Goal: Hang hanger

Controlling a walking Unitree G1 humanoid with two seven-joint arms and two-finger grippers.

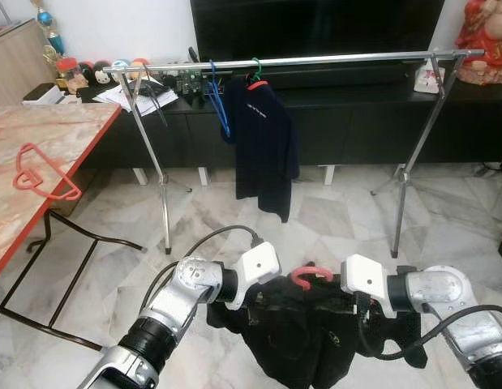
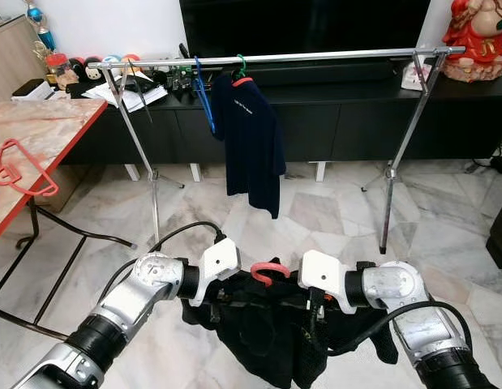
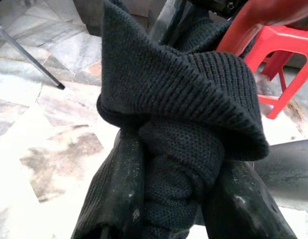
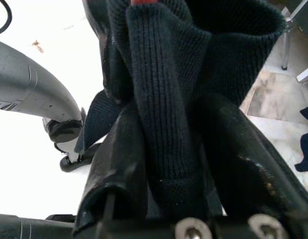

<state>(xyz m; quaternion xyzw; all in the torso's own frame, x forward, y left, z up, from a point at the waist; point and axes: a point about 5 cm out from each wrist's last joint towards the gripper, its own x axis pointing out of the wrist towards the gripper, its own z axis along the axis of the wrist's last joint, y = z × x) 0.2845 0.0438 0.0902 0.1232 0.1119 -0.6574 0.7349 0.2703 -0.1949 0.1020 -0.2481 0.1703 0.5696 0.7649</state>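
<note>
A black knitted garment hangs on a red hanger whose hook sticks up between my two arms, low in front of me. My left gripper is shut on a bunched fold of the garment at its left shoulder. My right gripper is shut on the knit at the right shoulder. The silver clothes rail stands ahead across the room, holding a dark blue shirt on a green hanger and an empty blue hanger.
A marble-topped table with a red edge stands at the left with another red hanger on it. A black TV cabinet runs behind the rail. A red stool appears in the left wrist view. Marble floor lies between me and the rail.
</note>
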